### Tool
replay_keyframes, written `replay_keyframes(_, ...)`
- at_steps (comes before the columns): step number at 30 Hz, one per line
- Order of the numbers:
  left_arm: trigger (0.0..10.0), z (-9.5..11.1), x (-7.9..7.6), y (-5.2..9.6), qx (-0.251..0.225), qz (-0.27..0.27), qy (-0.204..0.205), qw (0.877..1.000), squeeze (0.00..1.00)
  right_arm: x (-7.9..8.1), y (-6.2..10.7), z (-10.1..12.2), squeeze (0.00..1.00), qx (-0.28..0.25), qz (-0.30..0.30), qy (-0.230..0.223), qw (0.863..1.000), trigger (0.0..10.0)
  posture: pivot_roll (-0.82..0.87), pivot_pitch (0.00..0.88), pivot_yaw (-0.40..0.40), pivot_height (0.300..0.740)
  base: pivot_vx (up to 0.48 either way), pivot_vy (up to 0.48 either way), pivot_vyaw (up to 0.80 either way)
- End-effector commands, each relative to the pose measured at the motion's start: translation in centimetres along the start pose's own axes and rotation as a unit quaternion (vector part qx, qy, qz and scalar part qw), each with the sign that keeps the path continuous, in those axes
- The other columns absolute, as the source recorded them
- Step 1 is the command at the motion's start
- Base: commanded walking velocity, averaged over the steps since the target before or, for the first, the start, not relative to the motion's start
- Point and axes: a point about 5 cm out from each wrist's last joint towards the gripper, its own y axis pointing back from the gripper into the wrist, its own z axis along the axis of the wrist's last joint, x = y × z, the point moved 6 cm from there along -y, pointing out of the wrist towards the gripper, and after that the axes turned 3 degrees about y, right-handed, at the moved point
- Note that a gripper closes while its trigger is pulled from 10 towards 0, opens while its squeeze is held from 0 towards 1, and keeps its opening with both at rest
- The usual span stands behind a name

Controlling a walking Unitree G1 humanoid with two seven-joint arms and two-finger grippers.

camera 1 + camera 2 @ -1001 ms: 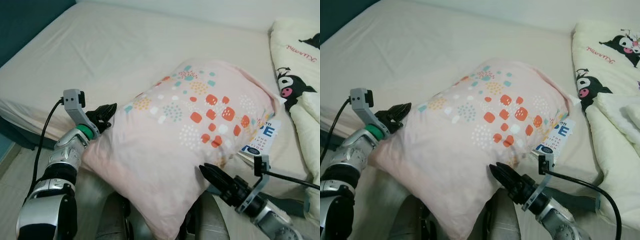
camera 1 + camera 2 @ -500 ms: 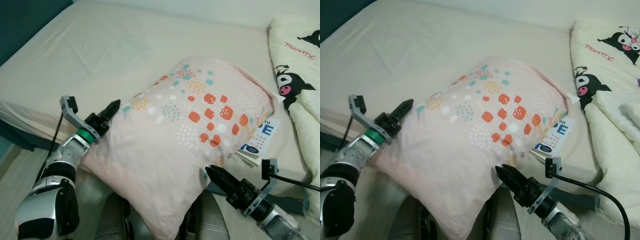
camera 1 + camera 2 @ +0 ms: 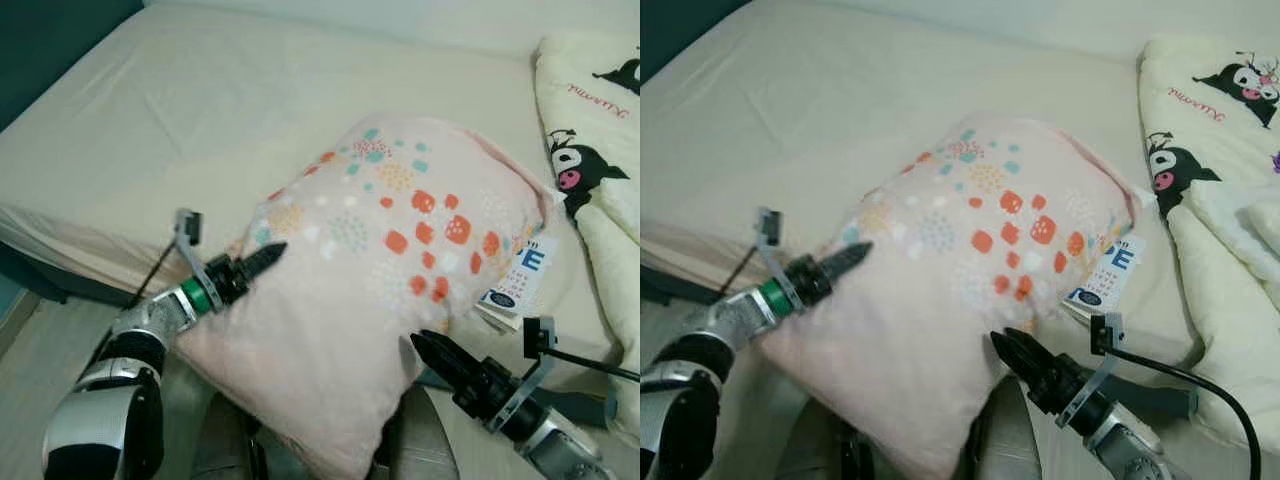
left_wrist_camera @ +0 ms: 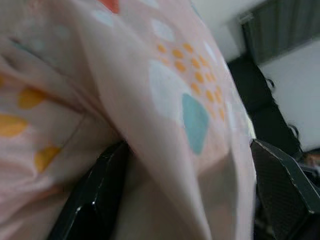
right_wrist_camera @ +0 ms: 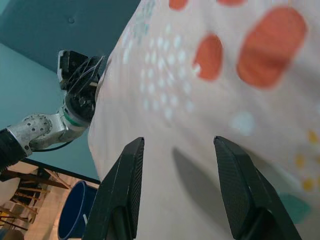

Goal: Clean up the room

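Pillow [image 3: 385, 290] lies on bed [image 3: 180, 120] edge, long axis running diagonally away from you; left pincer [image 3: 262, 259] pressed into its near-left side, fingers spread around fold; right pincer [image 3: 428, 351] open, just below near-right corner, so left's nearer.

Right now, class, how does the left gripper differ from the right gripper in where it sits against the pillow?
The left gripper lies over the pillow's left side, fabric bunched between its open fingers; the right gripper sits at the lower right edge, fingers open beside plain fabric. Both have black fingers and point toward the pillow.
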Motion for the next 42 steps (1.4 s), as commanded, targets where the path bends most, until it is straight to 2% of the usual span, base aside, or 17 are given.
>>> replay_keyframes(1, 10.0, -3.6, -0.3, -0.2, 0.071, -0.020, 0.005, 0.997, 1.00, -0.1, 0.4, -0.4, 0.00, 0.005, -0.007, -0.006, 1.000, 10.0, -0.04, 0.152, 0.039, 0.618, 0.000, 0.000, 0.00)
replay_keyframes(2, 10.0, -4.4, -0.3, -0.3, 0.089, -0.023, -0.009, 0.996, 1.00, -0.1, 0.4, -0.5, 0.00, 0.006, -0.007, -0.006, 1.000, 10.0, -0.04, 0.152, 0.039, 0.618, 0.000, 0.000, 0.00)
replay_keyframes(3, 10.0, -4.5, -0.4, -0.7, 0.084, -0.023, -0.017, 0.996, 0.69, -0.2, 0.4, -0.5, 0.00, 0.006, -0.008, -0.005, 1.000, 10.0, -0.04, 0.152, 0.038, 0.618, 0.000, 0.000, 0.00)
replay_keyframes(6, 10.0, -4.6, -0.5, -1.0, 0.079, -0.023, -0.021, 0.996, 0.69, -0.2, 0.4, -0.5, 0.00, 0.006, -0.009, -0.005, 1.000, 10.0, -0.04, 0.152, 0.038, 0.618, 0.000, 0.000, 0.00)
replay_keyframes(7, 10.0, -4.5, -0.8, -1.7, 0.065, -0.027, -0.034, 0.997, 0.00, -0.2, 0.4, -0.5, 0.00, 0.007, -0.009, -0.005, 1.000, 10.0, -0.04, 0.150, 0.033, 0.618, 0.000, 0.000, 0.00)
replay_keyframes(17, 10.0, -4.4, -2.8, -3.9, 0.052, -0.068, -0.078, 0.993, 0.00, -0.4, 0.0, -0.3, 0.00, 0.009, -0.005, -0.002, 1.000, 10.0, -0.03, 0.144, 0.024, 0.618, 0.000, 0.000, 0.00)
replay_keyframes(19, 10.0, -4.8, -3.3, -4.1, 0.056, -0.079, -0.087, 0.991, 0.00, -0.4, -0.1, -0.3, 0.00, 0.010, -0.005, -0.001, 1.000, 10.0, -0.03, 0.142, 0.023, 0.618, 0.000, 0.000, 0.00)
replay_keyframes(21, 10.0, -6.0, -4.0, -4.3, 0.082, -0.104, -0.104, 0.986, 0.00, -0.4, -0.2, -0.3, 0.00, 0.012, -0.004, 0.000, 1.000, 10.0, -0.03, 0.139, 0.022, 0.618, 0.000, 0.000, 0.00)
replay_keyframes(23, 4.2, -7.2, -4.4, -4.3, 0.109, -0.117, -0.118, 0.980, 0.00, -0.4, -0.2, -0.3, 0.00, 0.012, -0.003, 0.001, 1.000, 10.0, -0.03, 0.136, 0.023, 0.618, 0.000, 0.000, 0.00)
replay_keyframes(25, 4.2, -7.5, -4.4, -4.3, 0.116, -0.119, -0.123, 0.978, 0.00, -0.4, -0.3, -0.3, 0.00, 0.012, -0.002, 0.001, 1.000, 10.0, -0.03, 0.136, 0.023, 0.618, 0.000, 0.000, 0.00)
replay_keyframes(26, 1.4, -8.1, -4.3, -4.1, 0.134, -0.120, -0.135, 0.974, 0.00, -0.4, -0.3, -0.3, 0.00, 0.012, -0.002, 0.001, 1.000, 10.0, -0.03, 0.132, 0.025, 0.618, 0.000, 0.000, 0.00)
replay_keyframes(27, 0.0, -8.8, -4.2, -4.0, 0.155, -0.120, -0.149, 0.969, 0.00, -0.4, -0.3, -0.3, 0.00, 0.012, -0.002, 0.002, 1.000, 10.0, -0.03, 0.129, 0.028, 0.618, 0.000, 0.000, 0.00)
replay_keyframes(31, 0.0, -9.5, -4.0, -3.9, 0.176, -0.117, -0.169, 0.963, 0.00, -0.4, -0.4, -0.2, 0.00, 0.012, -0.001, 0.003, 1.000, 10.0, -0.03, 0.124, 0.029, 0.618, 0.000, 0.000, 0.00)
replay_keyframes(42, 0.0, -8.8, -4.1, -5.0, 0.147, -0.100, -0.196, 0.964, 0.00, -0.6, -0.6, 0.0, 0.00, 0.007, -0.002, 0.006, 1.000, 10.0, -0.03, 0.129, 0.031, 0.618, 0.000, 0.000, 0.00)
